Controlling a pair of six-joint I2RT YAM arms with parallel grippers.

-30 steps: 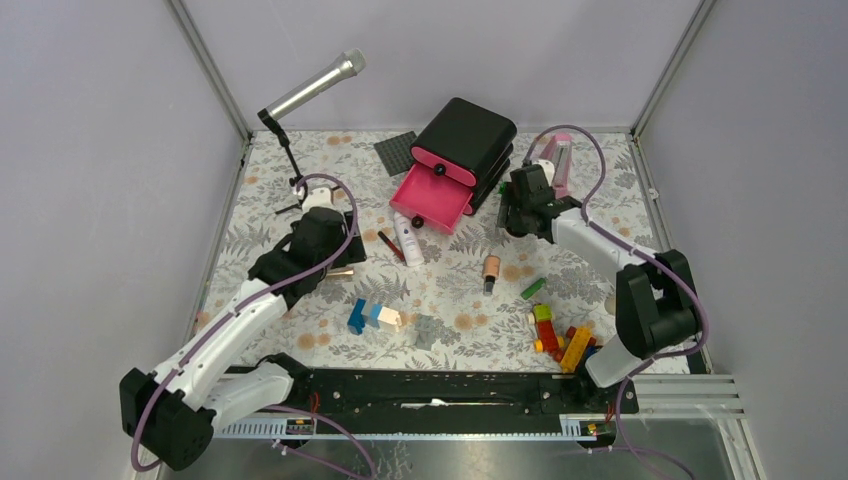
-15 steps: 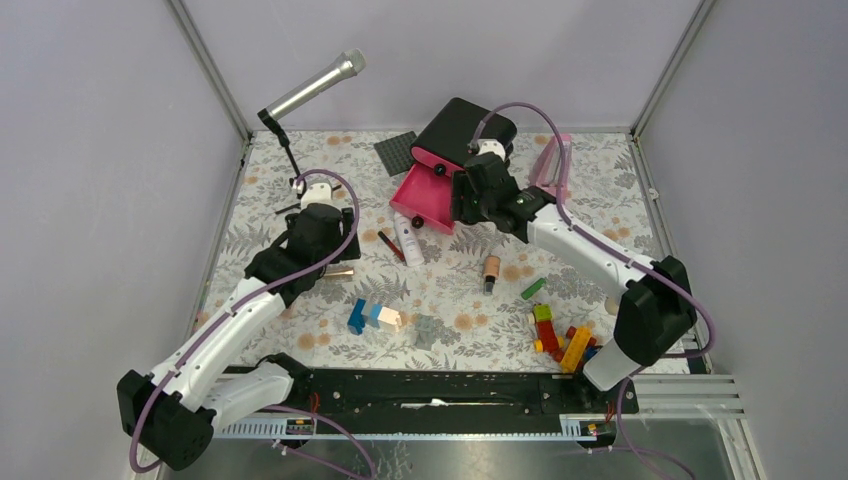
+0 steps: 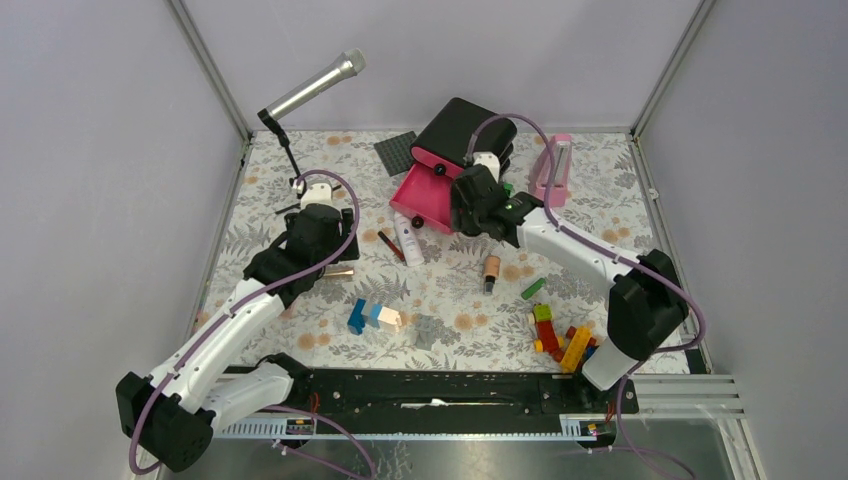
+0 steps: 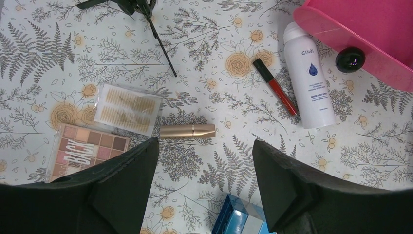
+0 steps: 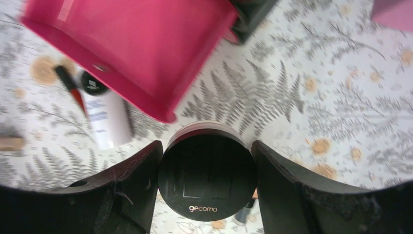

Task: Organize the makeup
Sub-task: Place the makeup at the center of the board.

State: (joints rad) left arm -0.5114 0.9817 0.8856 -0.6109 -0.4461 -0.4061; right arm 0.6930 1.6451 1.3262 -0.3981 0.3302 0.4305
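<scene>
Near the pink plastic drawer [image 5: 131, 44] we log: round glossy black compact [image 5: 207, 178], clenched in right tool [image 5: 204, 161]; left tool [image 4: 204, 146] released.

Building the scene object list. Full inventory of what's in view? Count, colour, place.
microphone on stand: 1, silver and black, far left.
drawer box: 1, black, far centre; pink drawer open.
baseplate: 1, dark grey, left of box.
metronome: 1, pink, far right.
white tube: 1, white, at drawer front.
red pencil: 1, red, left of tube.
lipstick: 1, rose-gold, left of centre.
palette: 1, brown, left of lipstick.
strip packet: 1, clear, beyond palette.
peach bottle: 1, black cap, centre.
bricks: several, mixed colours, near centre and right.
compact: 1, black, in right gripper.
left gripper: open, above lipstick.
right gripper: shut on compact, beside drawer.
</scene>
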